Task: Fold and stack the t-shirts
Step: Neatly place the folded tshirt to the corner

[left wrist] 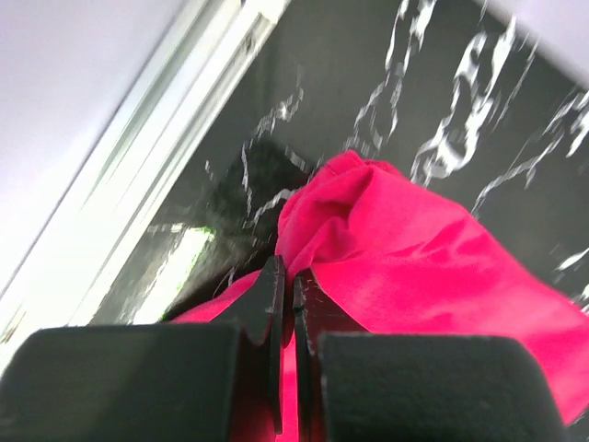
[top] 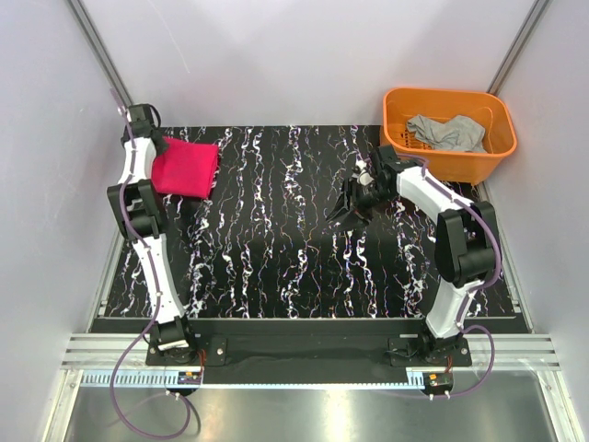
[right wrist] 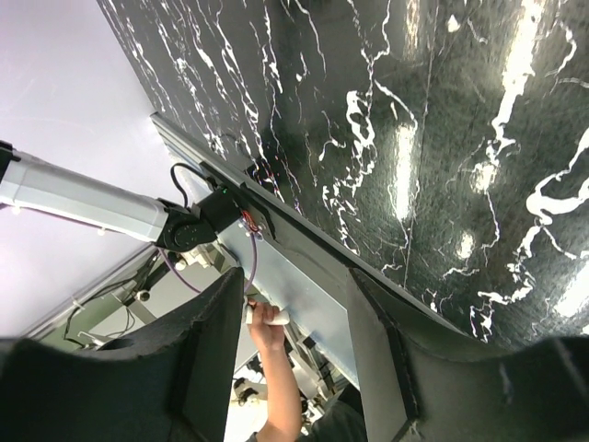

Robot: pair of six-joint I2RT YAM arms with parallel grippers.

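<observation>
Worktop (top: 276, 267), black marble pattern.
1. Red t-shirt (top: 187, 168): folded, far-left corner.
2. Left hand (left wrist: 287, 272): narrow, pinching the red t-shirt's edge.
3. Right hand (top: 345, 207): wide, holding nothing, above right-centre.
4. Grey t-shirt (top: 448, 132): crumpled in the orange basket (top: 460, 168), far-right corner.

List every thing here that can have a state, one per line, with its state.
red t-shirt: folded, on the table's far-left corner.
grey t-shirt: crumpled, inside the orange basket.
orange basket: upright, holding the grey t-shirt.
left gripper: shut, at the red t-shirt.
right gripper: open, empty.
</observation>
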